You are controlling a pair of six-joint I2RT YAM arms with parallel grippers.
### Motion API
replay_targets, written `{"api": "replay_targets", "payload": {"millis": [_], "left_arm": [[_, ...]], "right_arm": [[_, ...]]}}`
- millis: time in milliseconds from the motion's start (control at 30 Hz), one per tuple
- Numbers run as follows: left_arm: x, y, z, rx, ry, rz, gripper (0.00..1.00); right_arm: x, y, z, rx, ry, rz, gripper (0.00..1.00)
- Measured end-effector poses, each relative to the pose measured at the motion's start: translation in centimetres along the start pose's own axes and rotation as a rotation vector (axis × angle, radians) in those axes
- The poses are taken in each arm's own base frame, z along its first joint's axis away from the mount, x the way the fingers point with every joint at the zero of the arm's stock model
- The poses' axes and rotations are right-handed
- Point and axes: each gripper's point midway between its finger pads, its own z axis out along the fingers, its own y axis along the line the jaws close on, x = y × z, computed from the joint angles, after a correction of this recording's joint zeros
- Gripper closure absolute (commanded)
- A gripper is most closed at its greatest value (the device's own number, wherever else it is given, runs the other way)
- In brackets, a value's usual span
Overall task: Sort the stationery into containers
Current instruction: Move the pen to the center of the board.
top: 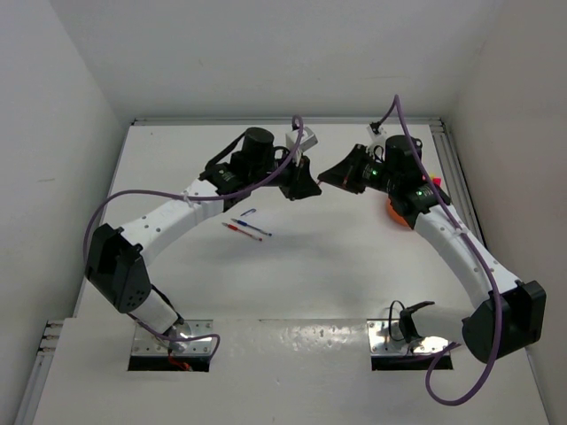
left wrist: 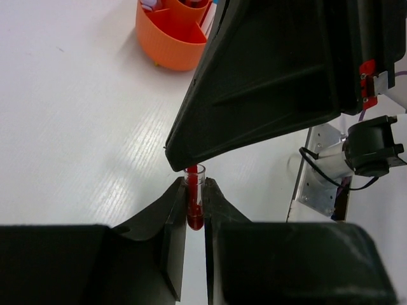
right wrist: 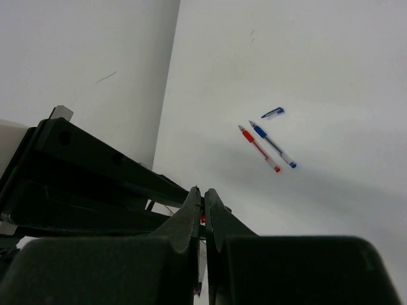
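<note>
Pinched in the left gripper [left wrist: 195, 185], jaws closed tight on it: a short red pen piece [left wrist: 194, 213] with a clear open end. Long axis in line with the jaws, clear end pointing away from the left wrist and straight at the tip of the right gripper [right wrist: 202, 192], touching or nearly so. Held above the table [top: 337, 266], well left of the orange bowl [left wrist: 166, 51] as seen from above. Right jaws down to a narrow slit with a red sliver in it; cannot tell whether gripping or only lined up.

Farther left of the bowl, lying flat: red pen [right wrist: 259, 148] and blue pen [right wrist: 272, 145], side by side, near parallel, long axes running roughly toward the bowl's side of the table. Blue cap [right wrist: 272, 113] loose just beyond them.

Glossy white tabletop, plain white walls [top: 53, 133] on three sides, metal base plates [top: 173, 341] at the near edge.

Bowl's compartmented inside seen only from the left wrist; from above, mostly hidden under the right arm [top: 461, 248], just an orange edge showing. Loose pens clear from the right wrist and from above, out of the left wrist view.
</note>
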Motion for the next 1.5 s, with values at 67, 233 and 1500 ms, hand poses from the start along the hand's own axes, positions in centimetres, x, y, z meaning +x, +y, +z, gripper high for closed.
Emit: {"api": "replay_targets", "payload": {"millis": [67,233,1500], "left_arm": [[0.0,0.0,0.0,-0.002,0.001,0.003,1.00],[0.2,0.7,-0.4,-0.009,0.009,-0.009,1.00],[1.3,20.5,-24.9,-0.592,-0.282,-0.409,1.00]], "right_arm": [[0.0,0.0,0.0,0.001,0.000,0.000,0.87],[-0.1,-0.3,0.0,0.009,-0.002,-0.034,0.53],[22.5,-6.9,17.9,-0.089,0.732,-1.190,0.85]]}}
